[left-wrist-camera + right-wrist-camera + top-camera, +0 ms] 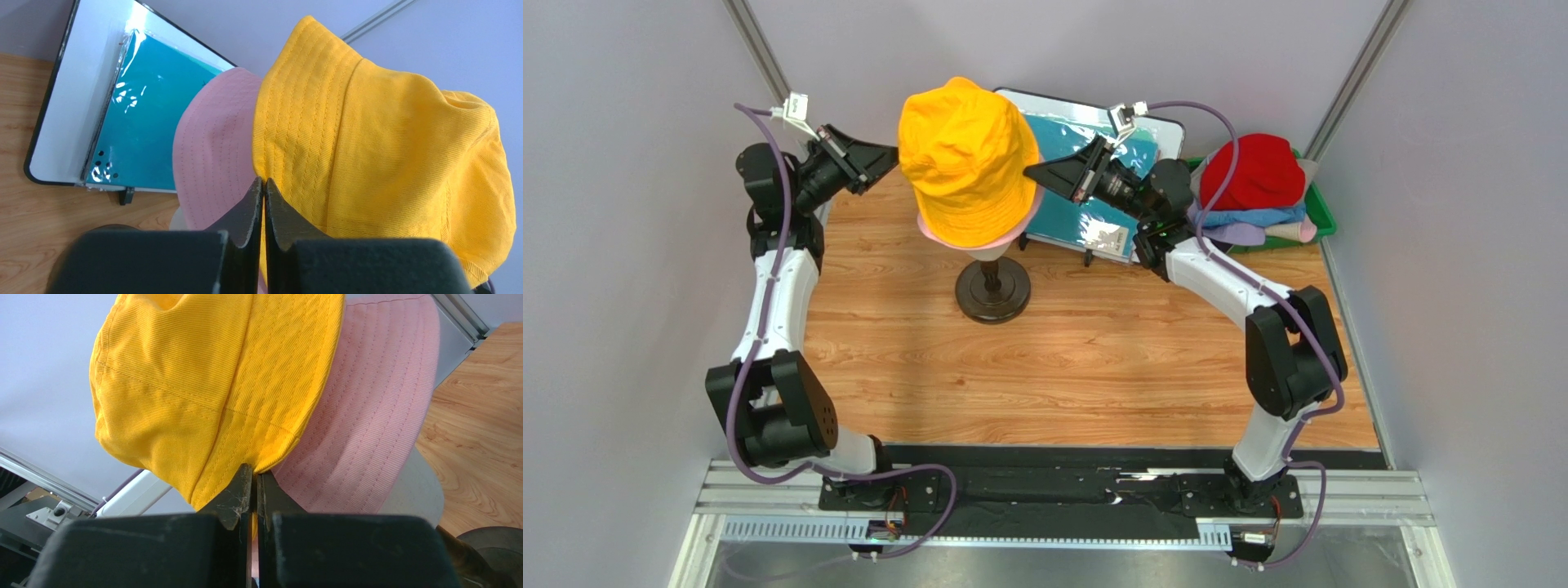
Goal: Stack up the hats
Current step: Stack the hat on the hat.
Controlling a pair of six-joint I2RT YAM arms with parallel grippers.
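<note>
An orange-yellow hat [965, 153] sits over a pink hat [1024, 226] on the mannequin head, whose dark round base [993, 292] stands on the wooden table. My left gripper [895, 156] is at the yellow hat's left brim. In the left wrist view it [264, 180] is shut on the edge of the yellow hat [380, 153], with the pink hat [212, 153] just behind. My right gripper [1030, 172] is at the right brim. In the right wrist view it [253, 468] is shut on the yellow hat [184, 386], above the pink hat [368, 416].
A red hat [1255, 172] tops a pile of other hats in a green bin [1323, 218] at the back right. A teal sheet in a white frame [1075, 202] leans behind the mannequin. Grey walls close in on both sides.
</note>
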